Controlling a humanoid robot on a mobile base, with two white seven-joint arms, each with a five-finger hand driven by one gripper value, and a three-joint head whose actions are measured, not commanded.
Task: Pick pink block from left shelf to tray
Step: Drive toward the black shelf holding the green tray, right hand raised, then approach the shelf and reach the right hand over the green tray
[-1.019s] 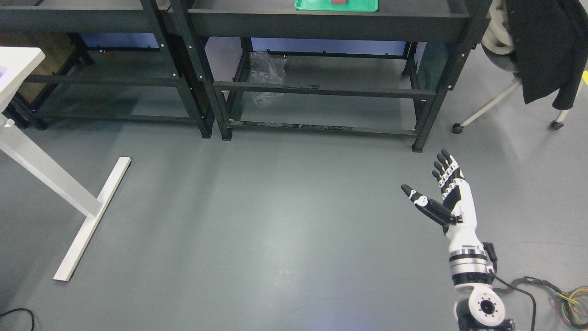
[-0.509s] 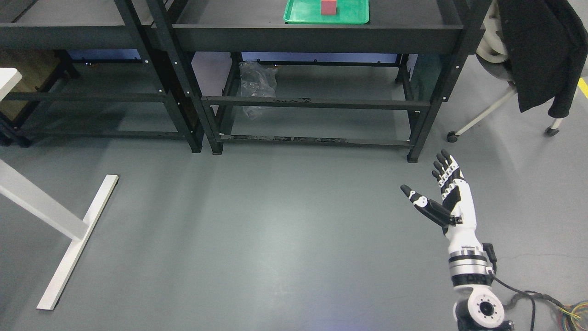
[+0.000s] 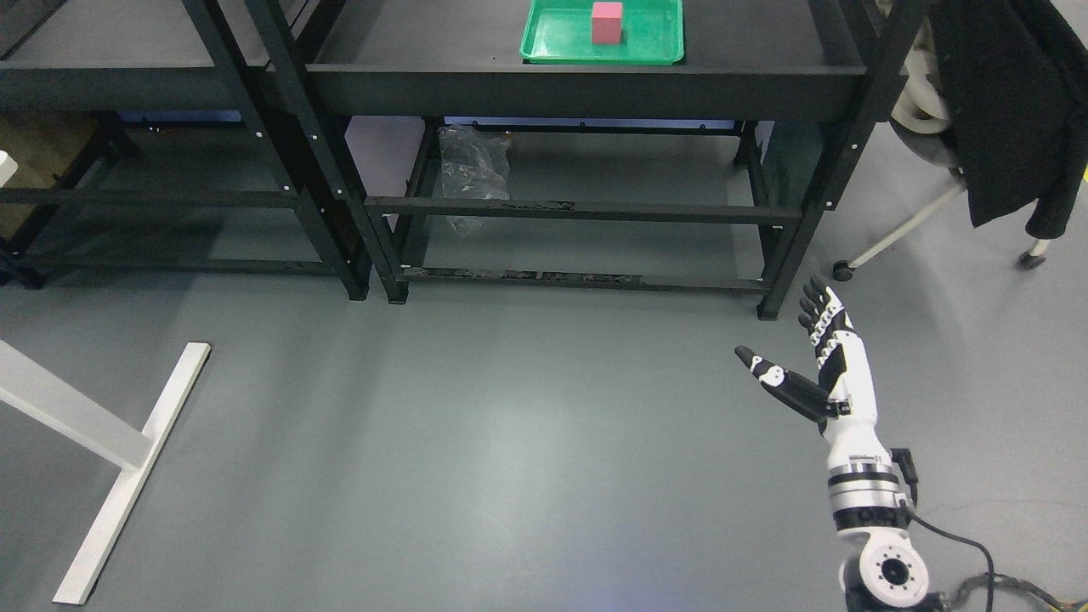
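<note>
A pink block (image 3: 607,22) stands upright in a green tray (image 3: 552,41) on the top of the right black shelf (image 3: 586,81) at the top of the head view. My right hand (image 3: 786,336) is open and empty, fingers spread, held low over the grey floor at the lower right, well below and to the right of the tray. The left shelf (image 3: 127,76) shows at the upper left; no block shows on its visible part. My left arm is out of view.
A white table leg and foot (image 3: 127,476) stand at the lower left. A crumpled clear plastic bag (image 3: 474,174) lies under the right shelf. A chair with a black jacket (image 3: 1003,102) stands at the upper right. Cables (image 3: 994,578) trail by my right arm.
The whole picture has shifted down and left, so the camera has tilted up: the block now shows fully, and more of the tray. My right hand has barely moved.
</note>
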